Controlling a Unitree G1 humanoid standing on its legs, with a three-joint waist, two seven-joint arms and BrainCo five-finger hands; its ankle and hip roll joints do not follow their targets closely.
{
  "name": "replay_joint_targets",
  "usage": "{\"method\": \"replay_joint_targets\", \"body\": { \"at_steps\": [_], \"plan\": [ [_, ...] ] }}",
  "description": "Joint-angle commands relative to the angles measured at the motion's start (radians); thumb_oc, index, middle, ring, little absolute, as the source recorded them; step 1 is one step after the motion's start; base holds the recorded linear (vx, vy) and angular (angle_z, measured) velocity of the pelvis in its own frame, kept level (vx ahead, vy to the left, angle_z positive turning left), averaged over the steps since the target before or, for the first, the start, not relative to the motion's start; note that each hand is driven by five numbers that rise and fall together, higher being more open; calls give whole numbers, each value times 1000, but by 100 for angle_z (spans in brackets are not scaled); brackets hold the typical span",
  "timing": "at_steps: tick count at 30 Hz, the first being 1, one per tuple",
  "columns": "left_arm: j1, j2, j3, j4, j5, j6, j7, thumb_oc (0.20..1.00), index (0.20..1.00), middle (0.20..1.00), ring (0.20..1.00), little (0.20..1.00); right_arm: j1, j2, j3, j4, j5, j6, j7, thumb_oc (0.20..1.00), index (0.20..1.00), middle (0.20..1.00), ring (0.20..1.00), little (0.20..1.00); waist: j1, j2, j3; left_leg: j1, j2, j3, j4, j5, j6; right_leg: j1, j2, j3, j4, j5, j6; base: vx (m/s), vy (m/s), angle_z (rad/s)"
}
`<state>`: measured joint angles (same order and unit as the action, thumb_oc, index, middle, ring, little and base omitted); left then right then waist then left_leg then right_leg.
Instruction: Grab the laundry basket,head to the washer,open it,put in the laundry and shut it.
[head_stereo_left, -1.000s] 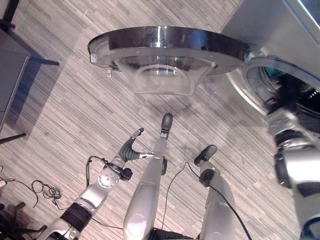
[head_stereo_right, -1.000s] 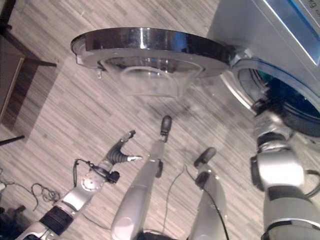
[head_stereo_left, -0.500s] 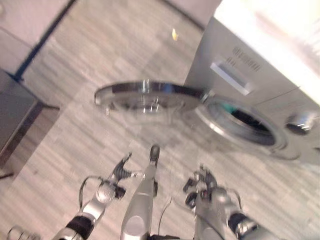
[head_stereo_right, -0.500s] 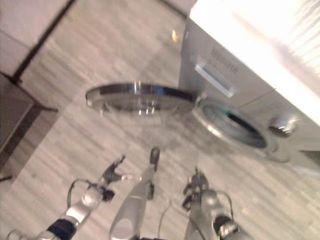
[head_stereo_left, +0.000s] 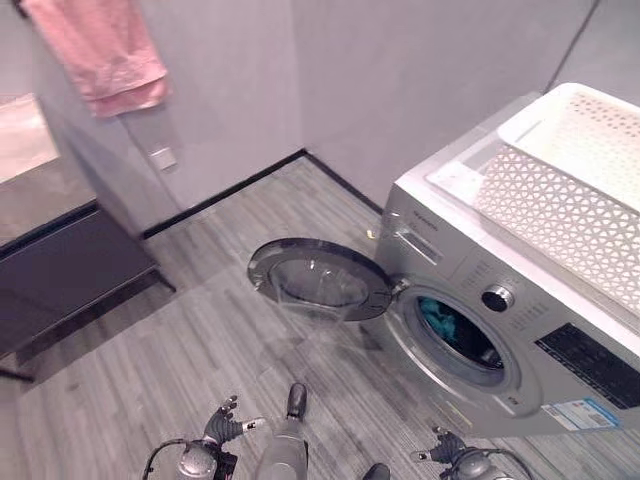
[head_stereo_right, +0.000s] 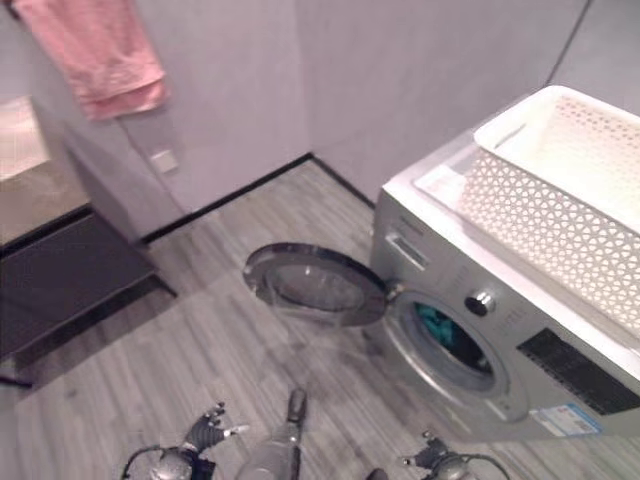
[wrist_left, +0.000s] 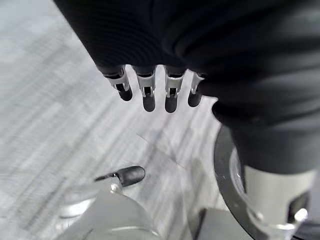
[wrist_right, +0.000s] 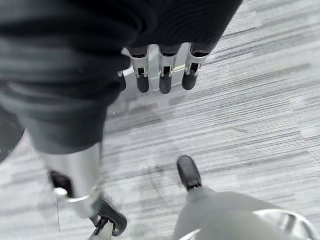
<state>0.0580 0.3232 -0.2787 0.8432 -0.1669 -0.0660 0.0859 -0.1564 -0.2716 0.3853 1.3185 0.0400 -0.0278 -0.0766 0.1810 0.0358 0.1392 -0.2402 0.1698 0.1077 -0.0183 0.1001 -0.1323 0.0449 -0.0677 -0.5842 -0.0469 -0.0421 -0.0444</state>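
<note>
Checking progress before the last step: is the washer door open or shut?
Open. The washer door is swung out over the floor, exposing the drum with teal laundry inside.

I see a silver washer (head_stereo_left: 470, 290) with a smooth, slightly glossy front, and its round door (head_stereo_left: 318, 278) has a shiny chrome rim and clear glass. The white perforated laundry basket (head_stereo_left: 580, 190) looks like matt plastic. The grey floor (head_stereo_left: 180, 360) shows wood-like grain. A pink cloth towel (head_stereo_left: 100, 50) looks soft.
</note>
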Motion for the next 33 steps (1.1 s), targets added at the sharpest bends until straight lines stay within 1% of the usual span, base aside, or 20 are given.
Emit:
{"method": "replay_joint_targets", "body": {
  "at_steps": [1,2,3,5,8,10,12,13,15,18,19,21,22,23,24,26,27,28,29,33],
  "plan": [
    [-22,25,75,-72,12,-15,22,1000,1000,1000,1000,1000,-2,-35,-20,29,-39,20,9,1000,1000,1000,1000,1000,9,-23,25,38,55,-125,81,109,35,56,-16,60,42,-145,29,28,43,2],
    [-20,26,75,-73,12,-14,22,1000,1000,1000,1000,1000,-1,-34,-20,29,-40,19,8,1000,1000,1000,1000,1000,8,-23,25,39,55,-126,83,107,34,58,-15,59,42,-145,29,80,120,-6],
    [6,21,120,-56,-4,-15,31,1000,1000,1000,1000,1000,21,-35,-31,37,-66,26,12,1000,1000,1000,1000,1000,-3,-19,0,107,98,-147,64,105,22,66,-25,65,44,-140,42,94,164,-14],
    [23,19,154,-41,1,-8,45,1000,1000,1000,1000,1000,49,-34,-62,46,-73,31,11,1000,1000,1000,1000,1000,-23,-6,-26,134,129,-130,19,158,-3,73,-29,63,34,-133,55,93,173,-15],
    [33,25,179,-54,30,-6,65,1000,1000,1000,1000,1000,84,-31,-93,49,-72,34,12,1000,1000,1000,1000,1000,-37,5,-50,169,129,-89,-39,159,-14,92,-30,53,14,-114,71,101,155,12],
    [41,55,216,-105,91,-15,96,1000,1000,1000,1000,1000,122,-25,-127,61,-66,37,18,1000,1000,1000,1000,1000,-49,24,-73,191,114,-64,-61,125,-30,121,-44,40,-28,-80,93,156,225,29],
    [45,61,225,-113,100,-15,97,1000,1000,1000,1000,1000,128,-20,-126,60,-69,37,19,1000,1000,1000,1000,1000,-52,27,-77,200,108,-56,-63,105,-29,127,-50,40,-37,-71,101,102,163,23],
    [33,106,249,-113,115,-21,101,1000,1000,1000,1000,1000,136,-20,-118,58,-90,42,30,1000,1000,1000,1000,1000,-63,33,-82,211,91,-42,-69,59,-25,123,-71,47,-40,-51,120,149,277,8],
    [18,135,266,-110,104,-27,100,1000,1000,1000,1000,1000,136,-20,-108,57,-105,44,33,1000,1000,1000,1000,1000,-67,33,-83,213,79,-38,-69,40,-21,119,-83,52,-40,-40,130,91,199,-1],
    [-76,228,289,-52,109,-32,132,1000,1000,1000,1000,1000,127,-23,-75,30,-132,40,37,1000,1000,1000,1000,1000,-87,33,-77,210,46,-21,-69,-3,-6,101,-116,62,-40,-7,153,55,238,-5],
    [-168,309,293,-4,148,-21,191,1000,1000,1000,1000,1000,112,-20,-50,-3,-130,33,35,1000,1000,1000,1000,1000,-101,27,-62,200,29,-7,-69,-25,3,78,-138,70,-40,17,169,-10,279,-14],
    [-279,385,286,51,155,-9,228,1000,1000,1000,1000,1000,86,-21,-24,-40,-124,29,28,1000,1000,1000,1000,1000,-117,20,-36,183,13,5,-69,-37,13,47,-157,82,-38,40,184,-65,198,-23],
    [-284,386,284,55,154,-11,228,1000,1000,1000,1000,1000,84,-19,-26,-41,-124,29,28,1000,1000,1000,1000,1000,-115,18,-34,182,12,5,-69,-37,14,45,-158,83,-38,41,184,-130,166,-21],
    [-399,462,246,125,170,1,240,1000,1000,1000,1000,1000,57,-23,3,-77,-115,23,23,1000,1000,1000,1000,1000,-133,11,-5,162,1,17,-69,-42,22,12,-173,93,-36,63,195,-85,114,-18],
    [-407,463,241,130,169,-1,240,1000,1000,1000,1000,1000,55,-21,1,-77,-115,23,23,1000,1000,1000,1000,1000,-130,9,-4,162,0,18,-69,-42,23,11,-174,94,-36,64,195,-170,208,-12],
    [-640,554,132,233,148,-4,232,1000,1000,1000,1000,1000,6,-33,52,-119,-93,15,14,1000,1000,1000,1000,1000,-151,-8,52,117,-11,27,-69,-37,35,-44,-197,104,-26,92,211,-164,162,-8],
    [-731,567,85,261,131,-6,238,1000,1000,1000,1000,1000,-16,-34,57,-130,-77,13,5,1000,1000,1000,1000,1000,-151,-20,72,97,-17,26,-69,-32,40,-69,-206,111,-16,98,214,-105,81,0],
    [-733,567,83,262,131,-6,238,1000,1000,1000,1000,1000,-17,-33,56,-130,-77,13,5,1000,1000,1000,1000,1000,-150,-21,72,97,-17,26,-69,-32,40,-69,-206,112,-15,98,214,-130,99,-5],
    [-859,570,16,282,125,-9,265,1000,1000,1000,1000,1000,-48,-35,70,-148,-44,8,-12,1000,1000,1000,1000,1000,-161,-37,108,58,-26,22,-60,-25,48,-108,-222,121,0,113,218,-79,68,-4],
    [-1031,554,-112,351,155,-3,289,1000,1000,1000,1000,1000,-90,-27,102,-158,-10,-3,-31,1000,1000,1000,1000,1000,-177,-77,156,-33,-42,21,11,-42,61,-183,-246,147,21,141,226,-112,82,-7]
  ]
}}
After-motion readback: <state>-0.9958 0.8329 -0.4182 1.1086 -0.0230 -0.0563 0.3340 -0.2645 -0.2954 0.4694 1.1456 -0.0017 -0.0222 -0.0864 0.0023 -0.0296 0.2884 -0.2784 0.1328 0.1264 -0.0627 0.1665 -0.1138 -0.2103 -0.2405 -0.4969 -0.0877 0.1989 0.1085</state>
